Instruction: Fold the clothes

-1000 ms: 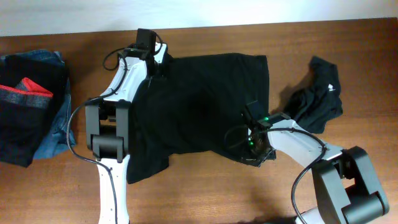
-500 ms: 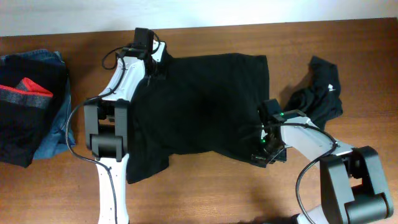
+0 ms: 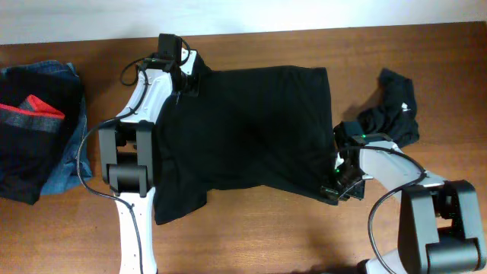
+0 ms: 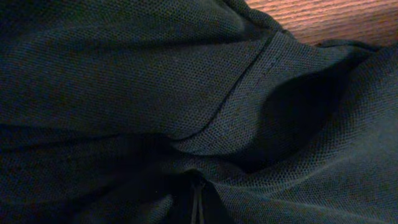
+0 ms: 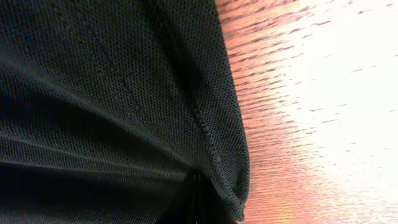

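Since the earlier overhead views, the right arm (image 3: 380, 156) has swung outward to the right. The right jaws have dragged the lower right corner of the black short-sleeved fabric shirt (image 3: 243, 129) along with them, so that side now lies straighter. The left arm (image 3: 148, 95) has drawn the upper left corner slightly to the left.

We cannot see either pair of jaws outright, because dark cloth fills both wrist views. In the left wrist view the shirt (image 4: 155, 74) gathers to a tight pinch at the bottom centre. In the right wrist view its hem (image 5: 214, 162) runs into the same kind of pinch, with bare wooden bench (image 5: 267, 124) beside it. We judge the left jaws and the right jaws to be clamped on opposite corners of the shirt.

The shirt lies spread across the middle of the brown wooden bench (image 3: 266, 236), mostly flat, though its lower left part trails down unevenly. As we read it, this is the flattening stage, and no fold has been made in it yet.

A second, crumpled black fabric garment (image 3: 389, 114) sits at the right, close to the right arm, and is not yet laid out. At the far left lie a blue denim garment (image 3: 70, 164) and a black garment with red and grey stripes (image 3: 30, 114), well apart from the shirt.
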Controlling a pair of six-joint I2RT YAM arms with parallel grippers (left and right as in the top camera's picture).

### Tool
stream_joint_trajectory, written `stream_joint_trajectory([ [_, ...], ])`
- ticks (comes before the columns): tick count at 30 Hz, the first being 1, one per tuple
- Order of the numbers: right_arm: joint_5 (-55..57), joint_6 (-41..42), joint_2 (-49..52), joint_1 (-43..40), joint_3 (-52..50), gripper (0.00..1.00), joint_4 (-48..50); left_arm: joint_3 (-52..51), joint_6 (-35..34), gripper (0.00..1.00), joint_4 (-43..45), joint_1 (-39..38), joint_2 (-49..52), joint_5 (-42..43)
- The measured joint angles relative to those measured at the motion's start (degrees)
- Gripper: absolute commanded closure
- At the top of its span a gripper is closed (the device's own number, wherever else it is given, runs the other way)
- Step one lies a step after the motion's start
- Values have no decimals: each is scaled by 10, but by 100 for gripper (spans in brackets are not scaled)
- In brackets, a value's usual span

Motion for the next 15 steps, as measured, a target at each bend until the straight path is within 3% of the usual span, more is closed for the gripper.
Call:
stream_joint_trajectory([
  [15,-1,-31,-3,-47,-1,96,12,0,0,99,0,0,0,0],
])
